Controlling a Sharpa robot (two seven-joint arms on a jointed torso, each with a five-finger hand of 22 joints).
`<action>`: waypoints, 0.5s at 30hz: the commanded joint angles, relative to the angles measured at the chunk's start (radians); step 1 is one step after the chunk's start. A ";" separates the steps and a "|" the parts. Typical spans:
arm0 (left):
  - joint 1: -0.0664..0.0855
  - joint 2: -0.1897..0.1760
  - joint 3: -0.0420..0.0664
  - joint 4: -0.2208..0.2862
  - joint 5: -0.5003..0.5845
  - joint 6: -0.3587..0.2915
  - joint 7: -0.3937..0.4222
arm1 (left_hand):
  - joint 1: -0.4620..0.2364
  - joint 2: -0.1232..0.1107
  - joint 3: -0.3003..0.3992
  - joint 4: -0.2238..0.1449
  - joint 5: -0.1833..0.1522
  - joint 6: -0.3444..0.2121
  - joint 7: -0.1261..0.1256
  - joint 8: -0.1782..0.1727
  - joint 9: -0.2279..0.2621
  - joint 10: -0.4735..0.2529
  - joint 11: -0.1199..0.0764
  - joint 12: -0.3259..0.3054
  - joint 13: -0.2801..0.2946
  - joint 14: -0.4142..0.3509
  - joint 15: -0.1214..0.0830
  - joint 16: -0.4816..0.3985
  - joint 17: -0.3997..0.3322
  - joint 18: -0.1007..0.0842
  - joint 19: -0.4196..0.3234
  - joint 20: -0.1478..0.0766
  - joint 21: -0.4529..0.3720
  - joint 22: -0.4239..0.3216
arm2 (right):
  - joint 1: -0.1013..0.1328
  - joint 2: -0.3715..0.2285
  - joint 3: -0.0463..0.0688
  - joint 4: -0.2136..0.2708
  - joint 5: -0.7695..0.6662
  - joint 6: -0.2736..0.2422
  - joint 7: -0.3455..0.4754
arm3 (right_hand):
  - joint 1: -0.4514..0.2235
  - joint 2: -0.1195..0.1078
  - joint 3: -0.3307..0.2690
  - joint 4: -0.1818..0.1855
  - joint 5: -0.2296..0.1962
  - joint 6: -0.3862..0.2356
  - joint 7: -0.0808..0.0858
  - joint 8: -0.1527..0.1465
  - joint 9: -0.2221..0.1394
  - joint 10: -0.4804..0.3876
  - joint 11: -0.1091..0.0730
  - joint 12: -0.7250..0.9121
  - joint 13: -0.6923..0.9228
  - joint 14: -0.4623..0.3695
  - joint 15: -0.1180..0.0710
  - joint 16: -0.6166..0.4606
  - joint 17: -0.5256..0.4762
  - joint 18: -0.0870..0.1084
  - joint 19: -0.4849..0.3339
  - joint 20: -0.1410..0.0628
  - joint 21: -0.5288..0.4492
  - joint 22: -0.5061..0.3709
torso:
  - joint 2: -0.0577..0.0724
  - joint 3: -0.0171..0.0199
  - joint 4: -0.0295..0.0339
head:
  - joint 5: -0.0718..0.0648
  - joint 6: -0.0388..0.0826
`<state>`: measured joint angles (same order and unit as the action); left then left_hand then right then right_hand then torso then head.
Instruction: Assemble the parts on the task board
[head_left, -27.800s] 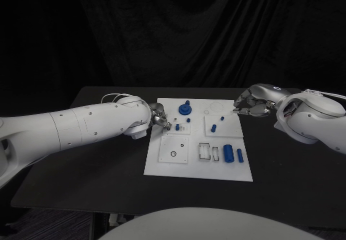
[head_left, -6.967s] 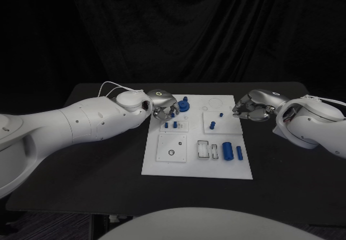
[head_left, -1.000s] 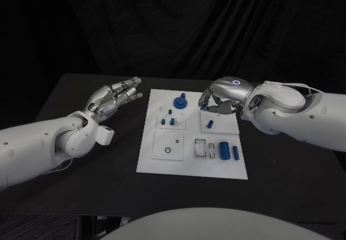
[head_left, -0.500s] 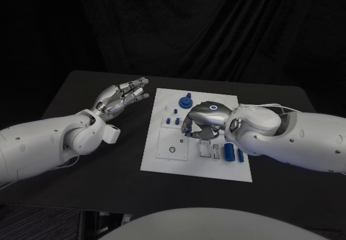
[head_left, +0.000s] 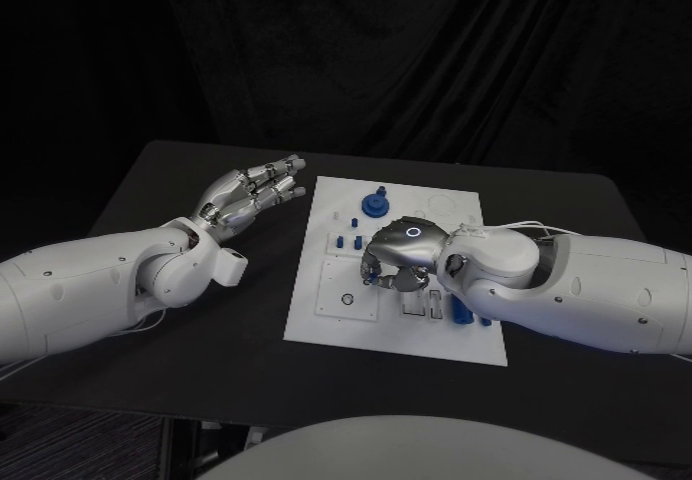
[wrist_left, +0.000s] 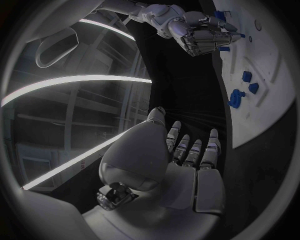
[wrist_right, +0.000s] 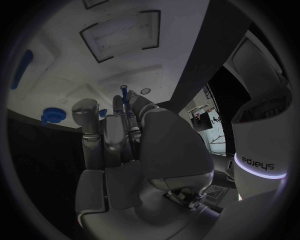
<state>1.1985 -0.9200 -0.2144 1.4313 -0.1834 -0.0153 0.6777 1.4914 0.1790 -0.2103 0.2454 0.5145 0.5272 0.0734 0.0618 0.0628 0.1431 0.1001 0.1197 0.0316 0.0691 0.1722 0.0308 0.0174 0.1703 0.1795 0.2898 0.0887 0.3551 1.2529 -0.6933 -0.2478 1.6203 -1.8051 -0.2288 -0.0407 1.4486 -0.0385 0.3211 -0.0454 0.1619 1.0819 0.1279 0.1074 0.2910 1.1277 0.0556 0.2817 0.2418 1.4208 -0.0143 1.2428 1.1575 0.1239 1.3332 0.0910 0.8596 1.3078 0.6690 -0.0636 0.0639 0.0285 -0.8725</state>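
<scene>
1. The task board (head_left: 329, 325) sits mid-table on the black table (head_left: 159, 200), a white plate with small blue parts on it.
2. The left hand (head_left: 248, 196) is off the board at about 10 o'clock from its centre, hanging over bare table, fingers stretched out and apart, holding nothing.
3. The right hand (head_left: 395, 262) is over the middle of the board, fingers curled down. In the right wrist view a thin blue peg (wrist_right: 124, 93) pokes up between its fingertips, so it's pinching that.
4. A round blue knob part (head_left: 376, 203) stands at the board's 12 o'clock end, with little blue pegs (head_left: 343, 241) just below it.
5. A blue cylinder (head_left: 459, 315) lies at roughly 4 o'clock, partly hidden by the right arm.
</scene>
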 joint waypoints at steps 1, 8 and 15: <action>-0.002 0.003 0.001 0.001 0.003 0.018 0.053 | 0.009 0.001 0.002 -0.003 0.005 0.001 0.009 0.004 0.000 -0.001 -0.007 0.001 0.000 -0.004 -0.005 0.001 -0.001 0.004 -0.002 0.002 0.002 -0.002 | -0.004 0.004 0.001 -0.002 -0.053 0.006 -0.033 | -0.001 -0.007 0.002 -0.006 0.005 0.001 -0.001 -0.006 -0.002 0.006 0.004 -0.004 0.000 0.008 0.001 0.008 0.005 -0.008 0.009 0.000 0.010 0.112 | 0.000 0.0014 -0.0006 | 0.001 0.000; -0.003 0.004 0.001 0.000 0.003 0.020 0.051 | 0.009 0.001 0.002 -0.003 0.005 0.001 0.009 0.004 0.000 -0.001 -0.007 0.001 0.000 -0.004 -0.005 0.001 -0.001 0.004 -0.002 0.002 0.002 -0.002 | -0.007 0.014 0.001 -0.010 -0.057 -0.008 -0.032 | -0.002 -0.007 0.002 -0.006 0.005 0.001 -0.001 -0.007 -0.002 0.006 0.005 -0.005 0.000 0.008 0.001 0.009 0.005 -0.008 0.010 0.000 0.012 0.112 | -0.001 0.0011 -0.0032 | 0.008 0.000; -0.003 0.005 0.001 -0.001 0.003 0.022 0.047 | 0.012 0.003 0.004 -0.005 0.006 0.008 0.019 0.006 0.001 -0.003 -0.012 0.000 0.000 -0.005 -0.006 0.001 -0.001 0.002 -0.001 0.003 0.002 -0.003 | -0.009 0.021 0.001 -0.012 -0.058 -0.015 -0.031 | -0.003 -0.007 0.002 -0.006 0.005 0.000 -0.001 -0.007 -0.003 0.006 0.005 -0.006 -0.001 0.008 0.002 0.010 0.005 -0.008 0.010 0.000 0.014 0.112 | -0.001 0.0000 -0.0026 | 0.009 0.000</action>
<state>1.1971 -0.9164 -0.2144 1.4302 -0.1832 -0.0091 0.6779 1.4933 0.1809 -0.2103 0.2454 0.5138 0.5325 0.0861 0.0618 0.0626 0.1397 0.0968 0.1197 0.0316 0.0664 0.1696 0.0308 0.0173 0.1702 0.1795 0.2897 0.0886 0.3535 1.2467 -0.6734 -0.2477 1.6078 -1.8470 -0.2301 -0.0502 1.4486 -0.0385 0.3211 -0.0454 0.1617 1.0819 0.1279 0.1033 0.2894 1.1310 0.0591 0.2816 0.2412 1.4208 -0.0143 1.2474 1.1612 0.1241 1.3366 0.0946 0.8705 1.3076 0.6684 -0.0624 0.0609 0.0381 -0.8725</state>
